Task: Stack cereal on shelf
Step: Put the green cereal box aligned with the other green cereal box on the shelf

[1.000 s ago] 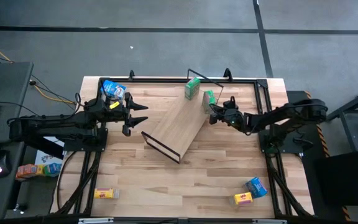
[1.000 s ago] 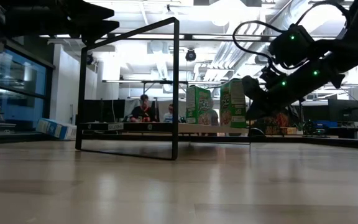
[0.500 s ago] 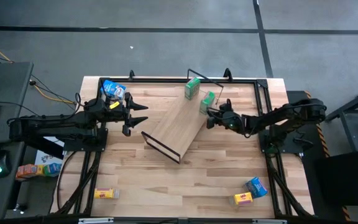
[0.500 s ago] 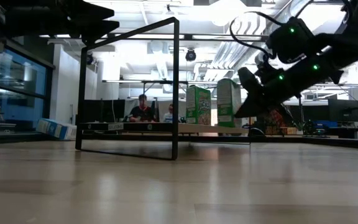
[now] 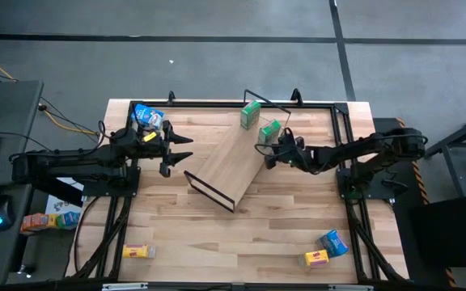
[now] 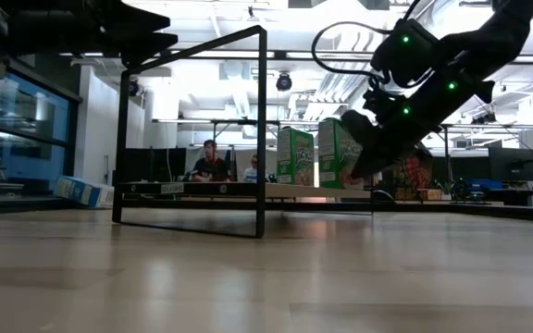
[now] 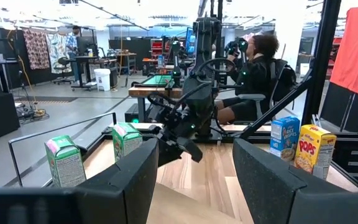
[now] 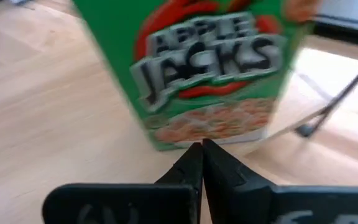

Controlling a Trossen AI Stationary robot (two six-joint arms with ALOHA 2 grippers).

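Note:
The shelf (image 5: 231,166) lies slanted on the table, its black wire frame (image 6: 192,129) standing up. Two green cereal boxes stand upright on its far end: one (image 5: 250,114) farther back, one (image 5: 269,129) at my right gripper (image 5: 263,153), which is shut and at that box's lower front (image 8: 202,144). My left gripper (image 5: 186,147) hangs open off the shelf's left side, holding nothing. A blue box (image 5: 146,115) lies beside the left arm. A yellow box (image 5: 138,251) lies near-left; a yellow (image 5: 317,258) and a blue box (image 5: 333,242) lie near-right. My right gripper has its shut fingertips (image 8: 194,155) against the green box's printed face near its bottom edge (image 8: 204,138). It comes slanting down from the table's right side (image 6: 354,171). The box stands upright with its base on the shelf board.
The black rail frame (image 5: 217,103) runs along the table's far edge and sides. Bare plank tabletop (image 5: 249,234) spreads across the near half. People sit in the room beyond the table (image 6: 211,162). More small boxes lie off the table at left (image 5: 43,220).
My right gripper has moved toward the table's left, fingers shut. The green box in front of it has slid along the shelf toward the other green box, staying upright. The left arm has kept still.

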